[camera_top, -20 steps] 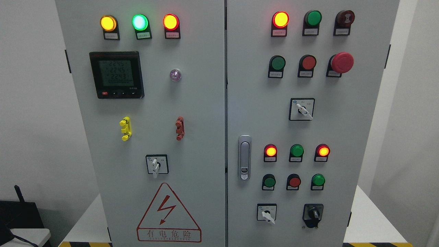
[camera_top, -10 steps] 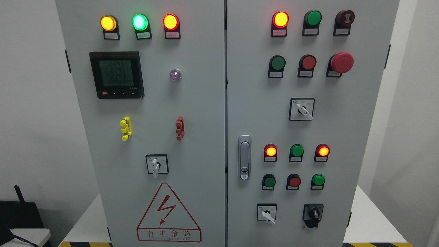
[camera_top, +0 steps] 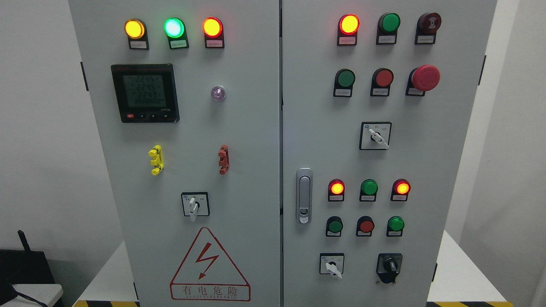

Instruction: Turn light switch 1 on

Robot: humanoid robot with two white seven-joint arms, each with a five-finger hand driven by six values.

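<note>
Head view faces a grey two-door control cabinet (camera_top: 256, 128) square on. Neither robot hand shows anywhere, so finger state cannot be told for left or right.

Left door, top row: yellow lamp (camera_top: 134, 28), green lamp (camera_top: 174, 27) and red lamp (camera_top: 212, 27), all lit. Below them a black digital meter (camera_top: 145, 93) with its display on; digits too blurred to read reliably. A small clear indicator (camera_top: 218, 93) sits to the meter's right. Lower: yellow terminal block (camera_top: 156, 160), red terminal block (camera_top: 223, 159), then a white-handled rotary switch (camera_top: 195, 204) with handle pointing roughly down. A red-outlined lightning warning triangle (camera_top: 210, 266) is at the door's bottom.

Right door, top row: lit red lamp (camera_top: 349, 24), unlit green lamp (camera_top: 390, 22), dark red buzzer (camera_top: 429, 22). Second row: green pushbutton (camera_top: 345, 78), red pushbutton (camera_top: 384, 78), red mushroom stop button (camera_top: 425, 77). A selector switch (camera_top: 375, 135) beneath has its handle angled toward lower right. The silver door latch (camera_top: 303, 195) stands by the centre seam.

Which control is "light switch 1" cannot be told; the labels are too small. It may be one of the lower-right cluster, where the green button (camera_top: 335, 226), red button (camera_top: 365, 226) and second green button (camera_top: 395, 224) sit untouched.
</note>
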